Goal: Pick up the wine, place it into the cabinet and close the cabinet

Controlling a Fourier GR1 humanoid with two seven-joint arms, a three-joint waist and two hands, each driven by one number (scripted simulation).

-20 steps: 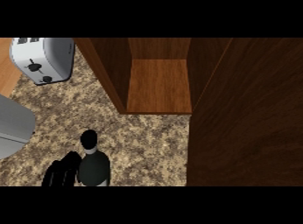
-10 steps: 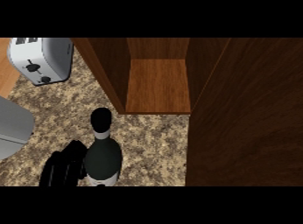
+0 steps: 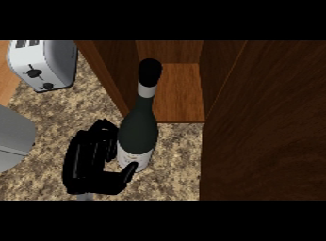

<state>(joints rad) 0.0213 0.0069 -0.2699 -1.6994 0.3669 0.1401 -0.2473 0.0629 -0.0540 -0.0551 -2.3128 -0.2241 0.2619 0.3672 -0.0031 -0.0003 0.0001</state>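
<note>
The wine bottle [image 3: 139, 127] is dark green with a black capped neck and a white label near its base. It stands upright above the speckled counter [image 3: 51, 110], its neck showing in front of the cabinet's left wall. My left hand [image 3: 89, 160] is shut on the bottle's lower body from the left, thumb curled under near the label. The cabinet [image 3: 181, 96] is open, its wooden shelf bare just right of the bottle's neck. My right hand does not show.
The cabinet's open dark door [image 3: 277, 122] fills the right side of the view. A silver toaster [image 3: 44, 63] stands at the back left. A grey rounded object [image 3: 2, 136] lies at the left edge.
My left hand has lifted the bottle and carried it forward and right toward the cabinet's opening. The bottle now looks much taller in view.
</note>
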